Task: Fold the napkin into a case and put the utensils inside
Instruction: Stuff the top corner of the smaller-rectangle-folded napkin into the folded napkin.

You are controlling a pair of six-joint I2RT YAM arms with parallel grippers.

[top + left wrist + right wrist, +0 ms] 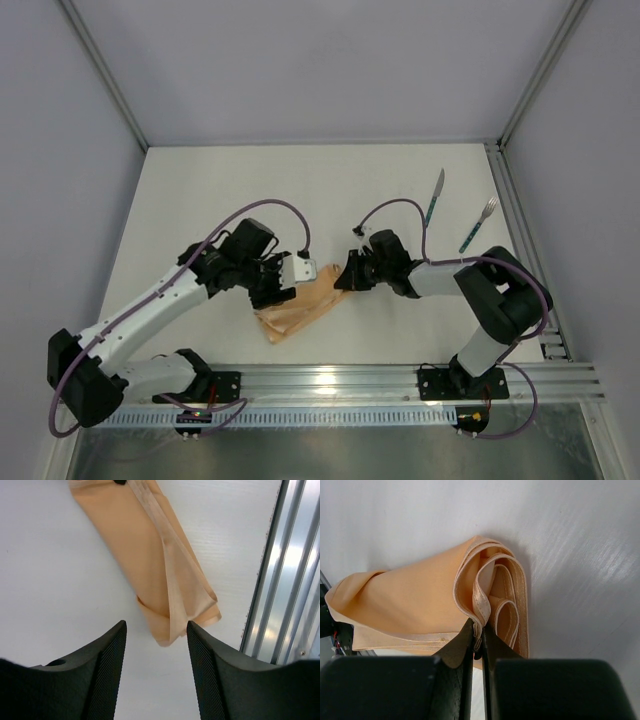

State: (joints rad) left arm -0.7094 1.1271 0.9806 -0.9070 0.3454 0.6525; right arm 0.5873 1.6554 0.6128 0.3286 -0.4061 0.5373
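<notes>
jaws: left gripper (156, 630) stands apart with nothing between the pads. the rail-side end of the napkin (150, 555) shows just past the tips; can't tell if a tip touches it. right gripper (477, 632) is pressed together on a hemmed fold at the napkin's other end, cloth pinched right at the tips.

napkin lies folded into a long narrow strip on the table (230, 190), running diagonally between the two grippers.

hard to see: from above, the right gripper covers part of the strip's far end, so the pinch shows only in the right wrist view. left wrist view cuts the strip off at its top edge. several layers curl open at the pinched end; can't tell whether they form a pocket.

knife (434, 198) and fork (478, 226) lie bare at the table's far right, near each other, well apart from the napkin. too small for detail.

surface: matte white top, ribbed aluminium rail (400, 380) along the near edge. room: plain pale grey walls (300, 70), metal frame posts (103, 70) at the far corners.
</notes>
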